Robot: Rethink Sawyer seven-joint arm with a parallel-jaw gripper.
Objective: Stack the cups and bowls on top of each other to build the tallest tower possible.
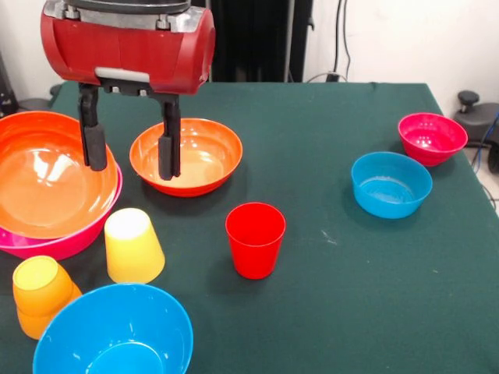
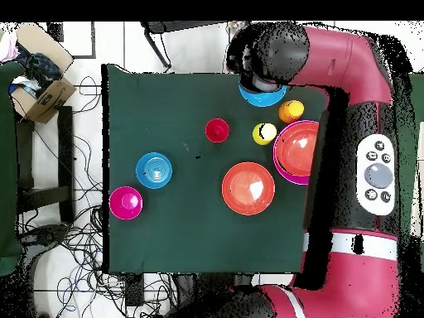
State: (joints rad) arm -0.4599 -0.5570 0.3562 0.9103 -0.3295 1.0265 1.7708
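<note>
My gripper (image 1: 130, 152) hangs open and empty, high over the large blue bowl. An orange bowl (image 1: 47, 175) (image 2: 296, 151) sits nested in the large pink bowl (image 1: 58, 243). A yellow cup (image 1: 132, 245) (image 2: 264, 133) stands upside down. A red cup (image 1: 255, 238) (image 2: 217, 130) stands upright. An orange cup (image 1: 43, 292) (image 2: 291, 111) stands beside the large blue bowl (image 1: 117, 331) (image 2: 261, 93). The small blue bowl (image 1: 390, 183) (image 2: 154, 169) and the magenta bowl (image 1: 431, 138) (image 2: 125, 201) stand apart. No light blue cup shows.
The green table (image 1: 327, 312) ends close to the large blue bowl and the orange cup. The red arm (image 2: 339, 58) covers part of the large blue bowl in the overhead view. Cables and a cardboard box (image 2: 41, 95) lie on the floor beside the table.
</note>
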